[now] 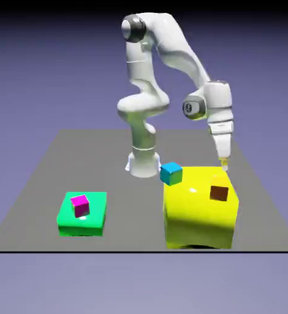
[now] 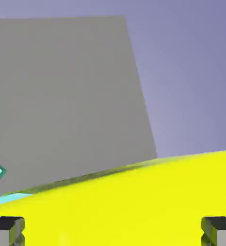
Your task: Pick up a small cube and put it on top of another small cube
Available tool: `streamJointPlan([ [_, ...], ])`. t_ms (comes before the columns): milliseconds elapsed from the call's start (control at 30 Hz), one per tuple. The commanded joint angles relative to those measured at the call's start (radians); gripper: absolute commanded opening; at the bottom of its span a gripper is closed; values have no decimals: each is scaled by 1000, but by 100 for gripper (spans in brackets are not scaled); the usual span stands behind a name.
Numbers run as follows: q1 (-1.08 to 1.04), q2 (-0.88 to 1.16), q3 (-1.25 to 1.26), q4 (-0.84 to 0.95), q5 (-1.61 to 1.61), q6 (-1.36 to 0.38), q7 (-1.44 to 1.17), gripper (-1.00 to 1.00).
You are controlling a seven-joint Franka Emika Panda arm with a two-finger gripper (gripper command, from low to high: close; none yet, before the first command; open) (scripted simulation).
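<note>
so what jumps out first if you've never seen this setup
The big yellow block at the exterior view's right, with a brown cube on top and a sky-blue cube at its far left corner. Left of it, a magenta-pink cube sits on a green block.

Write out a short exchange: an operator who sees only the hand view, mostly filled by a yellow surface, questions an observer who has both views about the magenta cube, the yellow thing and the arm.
Operator: Where is my stacking target?
Observer: The magenta cube sits on top of a green block, toward the exterior view's left.
Operator: What is the yellow below me?
Observer: A big yellow block, with a brown cube resting on its top.
Operator: Where am I over it?
Observer: The gripper hangs at that block's far edge, toward the exterior view's right, well away from the magenta cube.
</note>
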Motion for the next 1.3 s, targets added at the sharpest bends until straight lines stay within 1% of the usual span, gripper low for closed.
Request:
streamJointPlan([
  [0,27,33,-6,5,-11,-4,-44,0],
  [267,234,291,-59,44,-93,-27,-387,0],
  [333,214,304,-72,32,-92,-3,-398,0],
  [533,244,517,-129,73,-150,171,-345,0],
  [567,244,517,-129,73,-150,171,-345,-100],
  [600,244,517,-129,73,-150,171,-345,-100],
  [800,209,300,-68,32,-97,-5,-397,-100],
  [833,176,278,-38,40,-118,-33,-389,-100],
  [1267,-191,166,276,344,-156,-593,-240,-100],
])
